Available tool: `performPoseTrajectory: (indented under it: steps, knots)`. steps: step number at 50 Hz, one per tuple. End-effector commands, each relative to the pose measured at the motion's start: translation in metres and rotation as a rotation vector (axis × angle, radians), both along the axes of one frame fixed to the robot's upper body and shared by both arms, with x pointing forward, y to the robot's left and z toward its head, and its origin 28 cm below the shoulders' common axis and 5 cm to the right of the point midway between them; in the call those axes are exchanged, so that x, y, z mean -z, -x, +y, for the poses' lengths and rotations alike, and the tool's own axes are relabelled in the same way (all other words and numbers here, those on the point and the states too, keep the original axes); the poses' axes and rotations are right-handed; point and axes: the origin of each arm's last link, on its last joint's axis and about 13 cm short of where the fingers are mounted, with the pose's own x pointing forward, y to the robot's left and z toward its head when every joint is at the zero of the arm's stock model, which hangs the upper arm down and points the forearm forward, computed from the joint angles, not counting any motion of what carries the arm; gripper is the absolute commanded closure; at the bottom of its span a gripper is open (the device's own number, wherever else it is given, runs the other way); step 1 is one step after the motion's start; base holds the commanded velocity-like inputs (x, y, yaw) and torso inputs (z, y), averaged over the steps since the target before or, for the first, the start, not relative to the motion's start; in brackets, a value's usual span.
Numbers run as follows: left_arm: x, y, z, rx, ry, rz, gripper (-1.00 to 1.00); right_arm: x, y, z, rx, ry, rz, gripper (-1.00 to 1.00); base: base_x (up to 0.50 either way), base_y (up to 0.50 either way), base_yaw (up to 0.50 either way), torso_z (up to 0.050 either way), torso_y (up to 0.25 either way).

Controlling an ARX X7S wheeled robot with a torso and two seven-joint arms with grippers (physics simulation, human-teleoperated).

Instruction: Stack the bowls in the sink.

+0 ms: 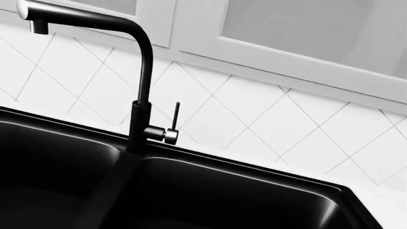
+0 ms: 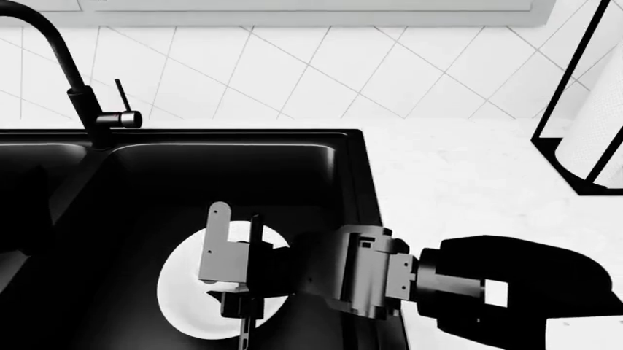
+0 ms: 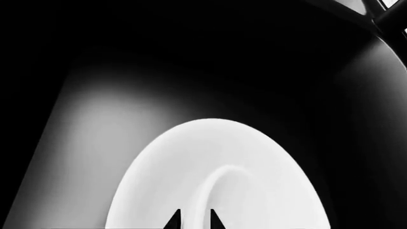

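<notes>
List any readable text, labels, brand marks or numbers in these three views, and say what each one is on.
None: no view shows a legible word, number or logo.
Bowl: plain white, no print.
Sink and faucet: plain black, no brand mark.
Right end effector: bare grey and black parts, no label.
Paper-towel roll and wall tiles: unmarked.

One white bowl (image 2: 185, 292) shows, lying in the right basin of one black sink (image 2: 355, 175), which has two basins. One faucet (image 2: 78, 80) stands at the far rim. One paper-towel roll (image 2: 596, 138) sits far right. One gripper (image 2: 233, 266) is visible.
</notes>
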Motion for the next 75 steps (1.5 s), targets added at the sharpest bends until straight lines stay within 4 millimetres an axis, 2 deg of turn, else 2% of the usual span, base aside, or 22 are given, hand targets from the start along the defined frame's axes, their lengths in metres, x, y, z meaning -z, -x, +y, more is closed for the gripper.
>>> performPoseTrajectory:
  steps: [1,57,58,75]
  knots:
    - [-0.0003,-0.0004,-0.0004,0.000,-0.003,0.001,-1.00,0.0001,-0.0013,0.0007,0.001,-0.002,-0.011,1.00,0.00,0.00,0.00,0.000,0.000]
    - [-0.0001,-0.0005,-0.0002,0.000,-0.003,0.003,-1.00,0.0094,-0.0020,-0.0012,0.011,0.020,0.008,1.00,0.00,0.00,0.00,0.000,0.000]
    - [-0.0003,-0.0006,-0.0002,-0.001,-0.003,0.003,-1.00,0.0095,-0.0016,-0.0014,0.010,0.022,0.008,-1.00,0.00,0.00,0.00,0.000,0.000]
    - [-0.0012,0.0004,-0.0004,0.002,-0.004,-0.003,-1.00,0.0011,0.0033,0.0004,-0.001,0.015,0.001,-1.00,0.00,0.00,0.00,0.000,0.000]
